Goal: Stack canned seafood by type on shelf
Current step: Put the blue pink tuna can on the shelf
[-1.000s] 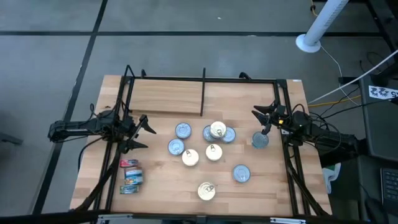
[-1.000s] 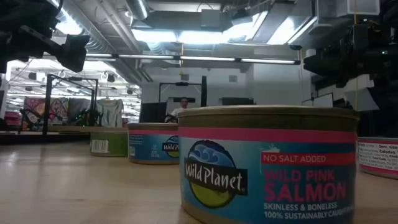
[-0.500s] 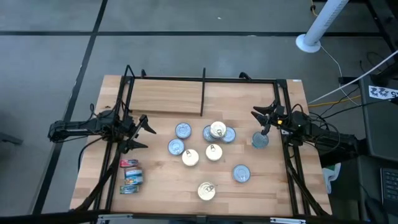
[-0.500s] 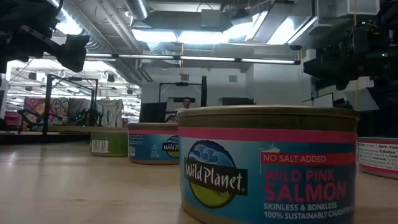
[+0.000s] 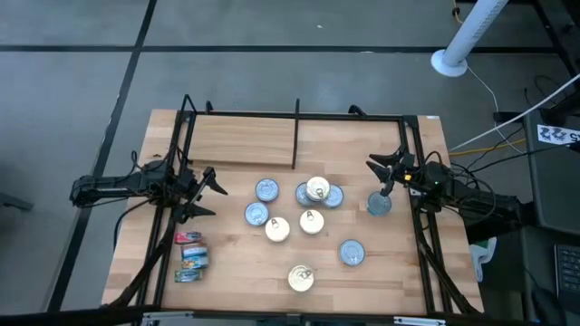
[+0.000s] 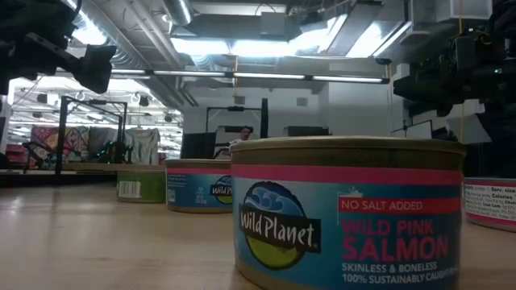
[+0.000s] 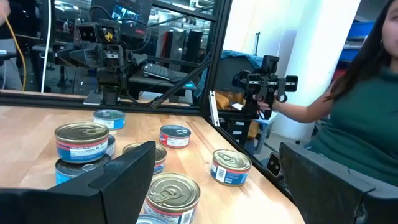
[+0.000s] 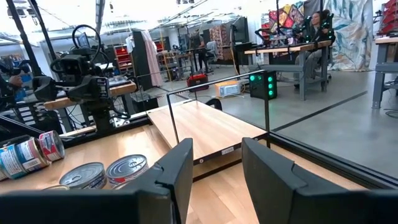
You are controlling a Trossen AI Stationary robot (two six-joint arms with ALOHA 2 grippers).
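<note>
Left gripper [image 5: 210,192] hovers at the bench's [image 5: 236,272] 9 o'clock edge — fingers [image 7: 118,171] spread, empty. Right gripper [image 5: 379,174] sits at 3 o'clock, fingers [image 8: 177,165] spread, beside one silver-blue tin [image 5: 378,205]. Canned seafood [image 5: 308,206] clusters mid-bench; four labelled tins [image 5: 189,257] lie at 8 o'clock. The shelf [image 5: 245,140] — 12 o'clock — holds nothing.

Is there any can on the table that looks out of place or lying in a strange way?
Yes. In the high view, the four red-and-blue cans near the board's front left lie on their sides, labels up, while the other tins stand upright. One gold-top can sits on the silver-blue cans in the middle cluster, mixing types.
</note>
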